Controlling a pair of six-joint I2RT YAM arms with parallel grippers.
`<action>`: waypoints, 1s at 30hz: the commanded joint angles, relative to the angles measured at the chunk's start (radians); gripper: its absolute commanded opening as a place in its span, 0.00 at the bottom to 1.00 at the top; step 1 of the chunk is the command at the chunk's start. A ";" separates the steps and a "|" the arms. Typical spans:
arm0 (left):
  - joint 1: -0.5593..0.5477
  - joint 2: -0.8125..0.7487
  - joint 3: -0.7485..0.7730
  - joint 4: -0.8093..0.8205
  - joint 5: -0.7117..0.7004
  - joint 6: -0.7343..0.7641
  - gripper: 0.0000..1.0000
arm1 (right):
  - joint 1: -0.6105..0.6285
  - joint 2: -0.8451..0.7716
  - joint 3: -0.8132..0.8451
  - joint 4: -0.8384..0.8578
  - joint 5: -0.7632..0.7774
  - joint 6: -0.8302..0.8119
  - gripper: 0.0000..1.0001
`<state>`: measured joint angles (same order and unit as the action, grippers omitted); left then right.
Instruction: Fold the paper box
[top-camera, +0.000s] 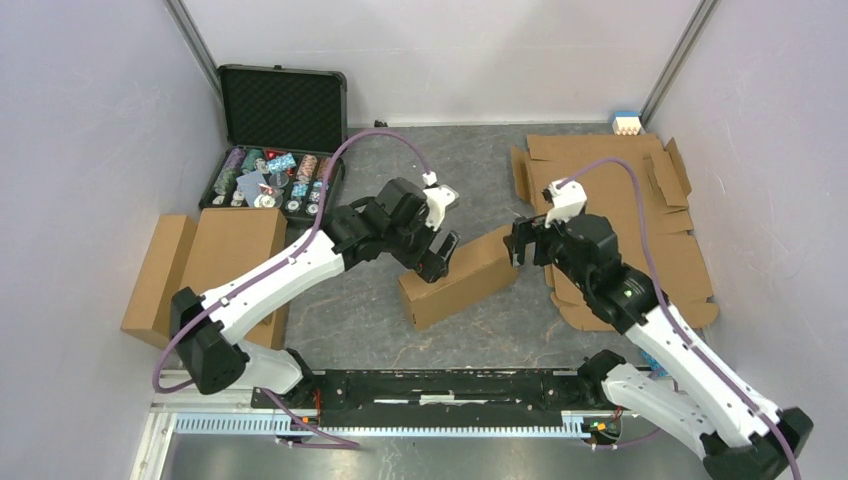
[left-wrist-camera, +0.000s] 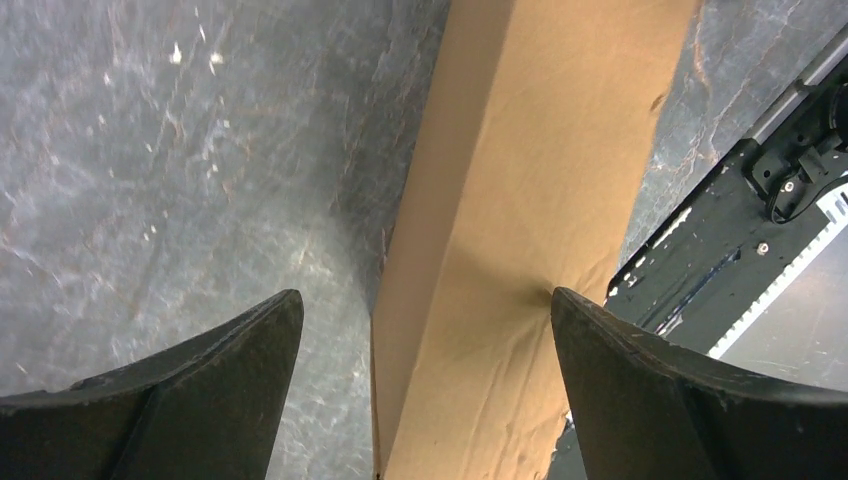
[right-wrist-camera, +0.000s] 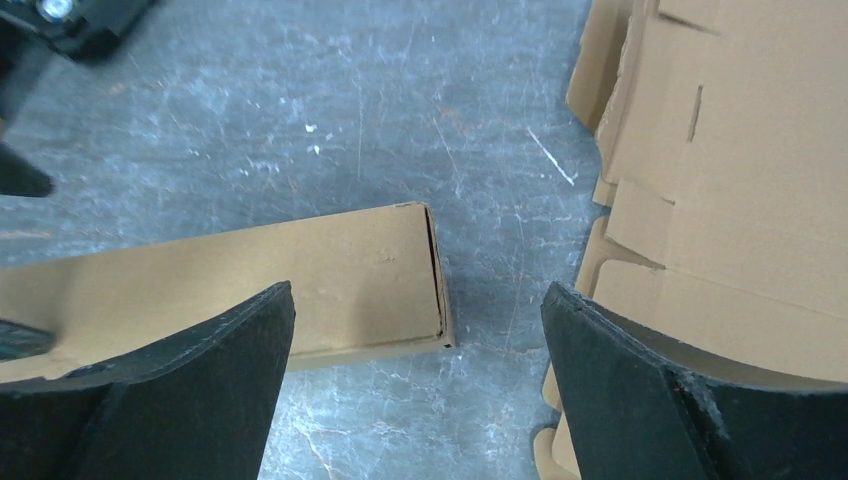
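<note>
The paper box (top-camera: 460, 278) lies closed on the grey table at the centre, a shallow brown cardboard mailer set at a slant. My left gripper (top-camera: 437, 260) is open over its far left part. In the left wrist view the box (left-wrist-camera: 520, 180) runs up between the spread jaws of the left gripper (left-wrist-camera: 425, 295), and one fingertip (left-wrist-camera: 600, 330) hangs over its top face, where the cardboard is dented. My right gripper (top-camera: 518, 243) is open and empty at the box's right end. In the right wrist view that end (right-wrist-camera: 350, 270) sits midway between the fingers of the right gripper (right-wrist-camera: 415, 295).
Flat cardboard sheets (top-camera: 620, 200) lie at the right, also in the right wrist view (right-wrist-camera: 740, 200). Folded brown boxes (top-camera: 215, 260) sit at the left. An open black case of poker chips (top-camera: 280, 140) stands at the back left. A black rail (top-camera: 450, 385) runs along the near edge.
</note>
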<state>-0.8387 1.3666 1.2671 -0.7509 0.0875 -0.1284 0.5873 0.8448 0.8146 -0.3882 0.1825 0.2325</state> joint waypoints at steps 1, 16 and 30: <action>-0.030 0.068 0.116 -0.018 0.034 0.158 1.00 | 0.001 -0.113 -0.034 0.048 0.030 0.020 0.98; -0.096 0.166 0.167 -0.051 0.043 0.138 0.94 | 0.002 -0.132 -0.015 0.022 0.038 -0.016 0.98; -0.108 0.051 0.120 0.122 0.129 0.074 0.97 | 0.001 -0.050 -0.128 0.083 -0.068 0.008 0.98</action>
<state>-0.9401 1.4982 1.3994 -0.7292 0.1635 -0.0303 0.5873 0.7513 0.7067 -0.3531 0.1711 0.2317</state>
